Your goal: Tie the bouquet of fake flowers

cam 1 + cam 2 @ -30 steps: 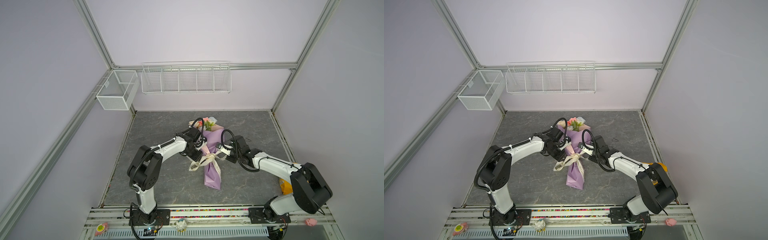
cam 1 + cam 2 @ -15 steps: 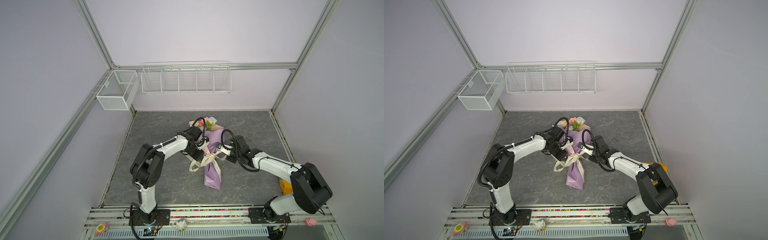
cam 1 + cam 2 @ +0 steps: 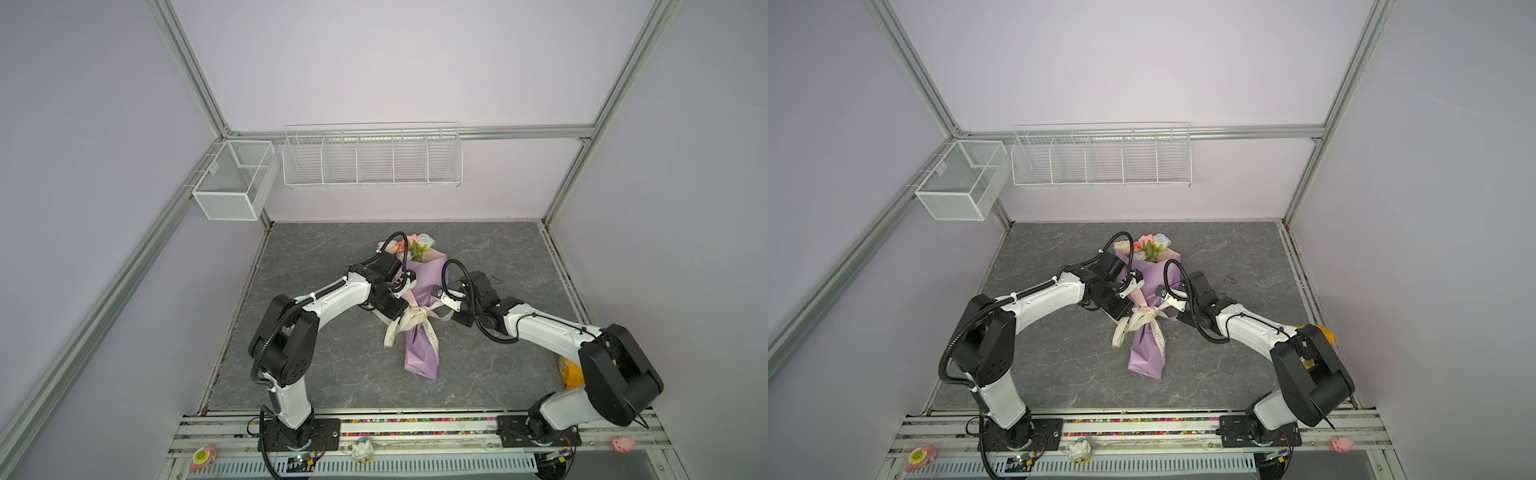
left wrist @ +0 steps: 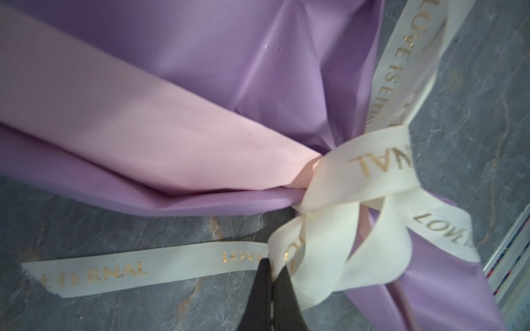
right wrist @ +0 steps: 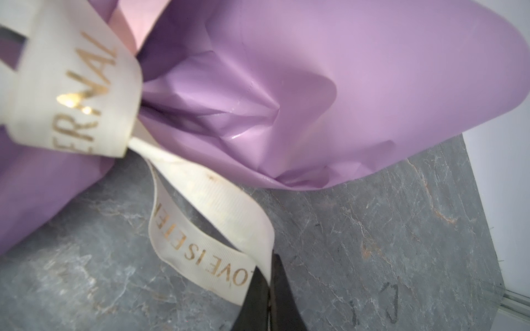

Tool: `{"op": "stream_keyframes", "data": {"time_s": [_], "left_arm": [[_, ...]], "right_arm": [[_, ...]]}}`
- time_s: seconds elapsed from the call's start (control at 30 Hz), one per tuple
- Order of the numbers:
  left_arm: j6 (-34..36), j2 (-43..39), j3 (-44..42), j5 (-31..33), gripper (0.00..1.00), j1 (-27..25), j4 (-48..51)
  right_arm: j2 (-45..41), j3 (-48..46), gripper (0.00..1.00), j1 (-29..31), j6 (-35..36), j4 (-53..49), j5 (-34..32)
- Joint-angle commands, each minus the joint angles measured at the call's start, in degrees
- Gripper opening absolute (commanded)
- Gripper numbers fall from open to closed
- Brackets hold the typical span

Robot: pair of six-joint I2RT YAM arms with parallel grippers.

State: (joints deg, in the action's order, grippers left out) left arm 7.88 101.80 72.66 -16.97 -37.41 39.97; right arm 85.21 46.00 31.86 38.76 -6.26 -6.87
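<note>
The bouquet of fake flowers (image 3: pixel 422 286), with pink, cream and pale blue heads and green leaves bundled in lilac and pink wrapping paper, lies flat on the grey stone-patterned tabletop (image 3: pixel 332 365) between the two sets of jaws. Its flower heads point past them toward the back wall, and its narrow folded foot lies on their near side. A long cream ribbon (image 3: pixel 411 322) printed with gold lettering is wrapped around the pinched waist of the paper, in the gap between the jaws, and is knotted there with loose loops. The left jaws are closed. In the left wrist view their black tips pinch the ribbon (image 4: pixel 358 172) where a flat tail reading ETERNAL LOVE meets a loop. That tail lies on the tabletop just beside these jaws and runs away from the knot, which sits just ahead of them. The right jaws are closed too, and in the right wrist view they grip a curled loop of the same ribbon (image 5: pixel 215 206) that leads from their tips to the band around the waist. The lilac paper flares open ahead of them. In both top views the two sets of jaws sit low on either side of the knot, near each other, with the bouquet's waist (image 3: pixel 1144 309) between them. A white mesh basket (image 3: pixel 232 187) and a long white wire rack (image 3: pixel 372 160) hang on the walls well beyond the jaws. A yellow object (image 3: pixel 567 370) lies well behind the right jaws, beside that arm.
</note>
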Motion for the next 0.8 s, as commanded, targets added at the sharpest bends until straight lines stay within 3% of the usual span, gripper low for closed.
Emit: {"op": "stream_keyframes", "data": {"time_s": [0.0,0.3,0.77], "left_arm": [[-4.03,-1.97,-2.35,-0.07,0.0,0.92,-0.93],[-10.26,-5.38,-7.64,-0.13,0.0,2.3,-2.75],[-12.62,-8.77,-12.57,0.09,0.0,5.35,-3.49]], "right_arm": [[0.62,0.08,0.07,-0.31,-0.93,-1.22,-0.99],[0.18,-0.67,0.07,-1.01,-1.31,-1.33,-2.61],[-0.18,-3.08,0.07,-3.02,-1.73,-1.14,-4.68]]}}
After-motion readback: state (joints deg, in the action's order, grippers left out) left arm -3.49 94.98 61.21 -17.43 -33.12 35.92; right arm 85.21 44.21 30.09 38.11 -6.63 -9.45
